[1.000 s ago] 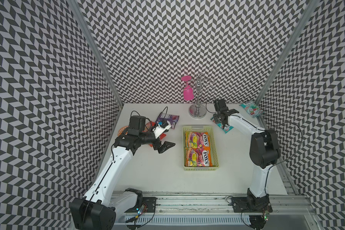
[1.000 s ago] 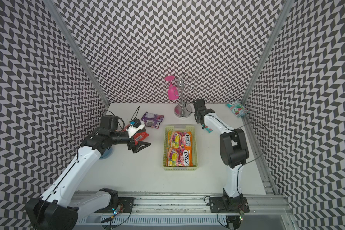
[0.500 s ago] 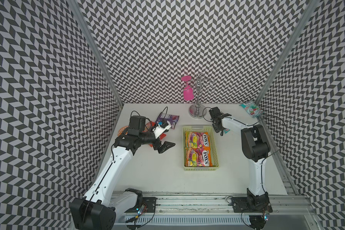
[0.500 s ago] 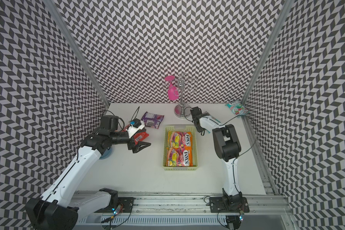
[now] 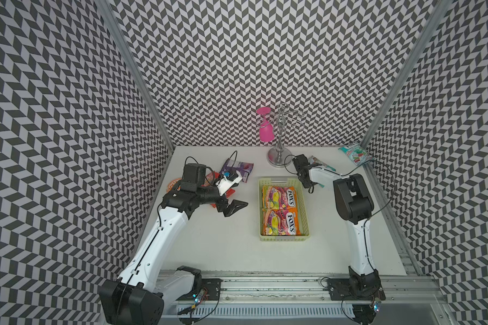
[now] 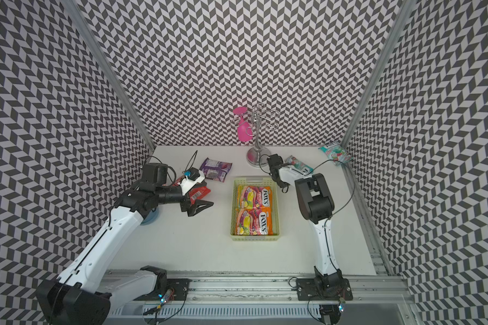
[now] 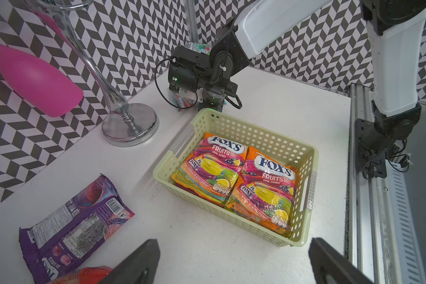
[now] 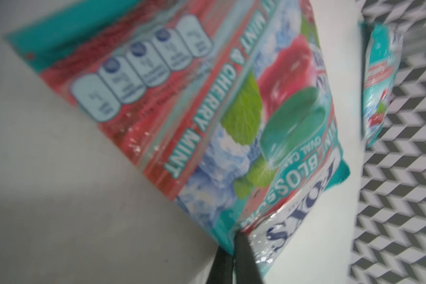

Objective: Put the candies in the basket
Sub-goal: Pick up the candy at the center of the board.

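Observation:
The pale green basket (image 5: pixel 283 238) (image 6: pixel 254 237) (image 7: pixel 234 217) holds two orange FOX'S candies bags (image 5: pixel 279 197) (image 5: pixel 279 222) side by side. My right gripper (image 8: pixel 234 242) is shut on a corner of a teal cherry-mint bag (image 8: pixel 231 98) (image 5: pixel 315 161), just behind the basket's far right corner. A second teal bag (image 5: pixel 355 153) (image 8: pixel 379 81) lies in the back right corner. A purple bag (image 5: pixel 237 168) (image 7: pixel 76 221) and a red bag (image 6: pixel 200 192) lie left of the basket. My left gripper (image 5: pixel 234 207) (image 7: pixel 234 246) hovers open and holds nothing, between the red bag and the basket.
A chrome rack (image 5: pixel 279 157) with a hanging pink glass (image 5: pixel 266 130) stands at the back, close to my right wrist. An orange-patterned bowl (image 5: pixel 173 184) and a blue bowl (image 6: pixel 150 220) sit under my left arm. Patterned walls enclose three sides; a rail (image 5: pixel 265 284) runs along the front.
My right arm lowered its gripper to the basket's far corner. Its jaws closed on the teal bag. The left arm stayed still.

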Tool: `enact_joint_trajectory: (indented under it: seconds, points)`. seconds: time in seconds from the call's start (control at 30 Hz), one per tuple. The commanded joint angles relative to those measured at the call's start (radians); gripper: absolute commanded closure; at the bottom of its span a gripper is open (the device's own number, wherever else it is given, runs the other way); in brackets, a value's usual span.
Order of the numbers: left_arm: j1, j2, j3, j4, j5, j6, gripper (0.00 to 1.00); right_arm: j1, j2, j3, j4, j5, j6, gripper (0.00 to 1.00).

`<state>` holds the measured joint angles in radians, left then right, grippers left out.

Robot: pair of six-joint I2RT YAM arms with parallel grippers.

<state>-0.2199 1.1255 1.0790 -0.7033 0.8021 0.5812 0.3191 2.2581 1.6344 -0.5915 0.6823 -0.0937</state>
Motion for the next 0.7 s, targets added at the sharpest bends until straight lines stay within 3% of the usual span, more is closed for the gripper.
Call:
enact_joint_trajectory:
  seconds: [0.0, 0.67]
  points:
    - [0.007, -0.008, 0.02, 0.008, 0.016, -0.006, 0.01, -0.004, -0.008, -0.004, 0.015, -0.008, -0.007, 1.0]
    - [0.007, 0.002, 0.04, -0.001, 0.01, -0.004, 0.01, 0.004, -0.468, -0.188, 0.098, -0.13, -0.02, 1.0]
